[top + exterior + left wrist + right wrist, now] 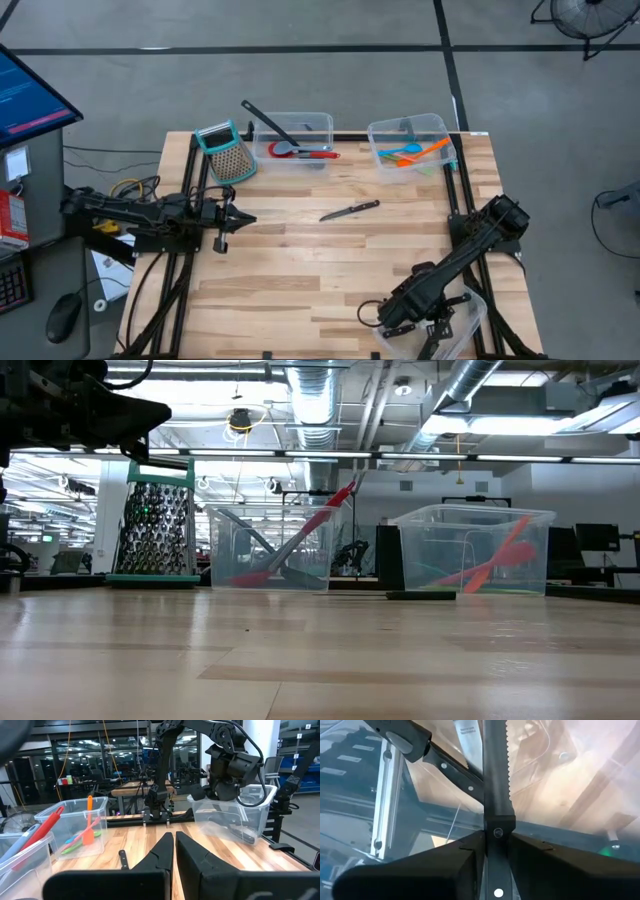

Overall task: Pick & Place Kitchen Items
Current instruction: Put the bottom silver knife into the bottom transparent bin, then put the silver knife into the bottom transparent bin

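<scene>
Grater [227, 152] at tabletop [300, 270] rear left; two bins [293, 140] [411, 142] to its right hold utensils; knife [349, 210] lies before them, mid-tabletop.

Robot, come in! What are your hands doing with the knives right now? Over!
Right gripper over the clear bin at the table's near right corner, fingers around a serrated knife. Left gripper shut, empty, waiting at left. One knife on the table; nothing in the way.

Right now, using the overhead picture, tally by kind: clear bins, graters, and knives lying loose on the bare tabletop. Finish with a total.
Clear bins: 3
Grater: 1
Loose knife on the bare tabletop: 1
Total: 5
</scene>
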Motion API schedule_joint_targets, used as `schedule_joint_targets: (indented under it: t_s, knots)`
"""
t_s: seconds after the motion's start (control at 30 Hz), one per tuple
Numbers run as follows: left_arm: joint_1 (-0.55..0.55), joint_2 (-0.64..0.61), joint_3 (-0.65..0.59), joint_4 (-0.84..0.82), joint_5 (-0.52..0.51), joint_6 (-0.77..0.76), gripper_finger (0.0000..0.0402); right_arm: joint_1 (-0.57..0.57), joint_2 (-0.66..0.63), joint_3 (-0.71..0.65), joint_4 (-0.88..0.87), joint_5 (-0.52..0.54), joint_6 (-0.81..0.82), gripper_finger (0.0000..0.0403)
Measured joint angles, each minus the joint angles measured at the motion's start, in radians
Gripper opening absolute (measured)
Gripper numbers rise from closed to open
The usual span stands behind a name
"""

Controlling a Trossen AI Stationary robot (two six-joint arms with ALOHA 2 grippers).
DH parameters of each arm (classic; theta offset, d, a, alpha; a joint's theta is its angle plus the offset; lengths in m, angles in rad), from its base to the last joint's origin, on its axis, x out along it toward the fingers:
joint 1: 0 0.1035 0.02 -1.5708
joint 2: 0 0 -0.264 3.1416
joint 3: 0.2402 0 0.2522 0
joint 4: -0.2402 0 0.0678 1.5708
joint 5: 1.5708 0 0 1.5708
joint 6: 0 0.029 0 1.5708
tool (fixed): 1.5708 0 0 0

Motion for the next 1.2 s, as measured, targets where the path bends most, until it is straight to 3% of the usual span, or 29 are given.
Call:
schedule_joint_targets:
  t_s: [0.27,0.47,0.7,0.8,0.9,1.07,1.2]
  knots:
    - [0.000,0.000,0.000,0.000,0.000,0.001,0.0004,-0.001,0.000,0.000,-0.002,0.000,0.044,0.0095]
    - [0.000,0.000,0.000,0.000,0.000,0.002,0.0004,-0.009,-0.029,0.000,0.001,0.024,0.073,0.0156]
    - [0.000,0.000,0.000,0.002,-0.011,0.002,0.0004,-0.068,-0.143,0.033,0.014,0.109,0.221,0.0222]
    - [0.000,0.000,0.000,0.003,-0.042,0.001,0.0004,-0.117,-0.201,0.101,0.025,0.211,0.235,0.0229]
    - [0.000,0.000,0.000,0.007,-0.043,0.000,0.0004,-0.178,-0.243,0.177,0.068,0.400,0.183,0.0226]
    - [0.000,0.000,0.000,0.008,-0.043,0.000,0.0004,-0.301,-0.282,0.238,0.200,0.749,-0.101,0.0216]
    - [0.000,0.000,0.000,0.008,-0.044,0.000,0.0004,-0.454,-0.255,0.238,0.233,0.779,-0.274,0.0213]
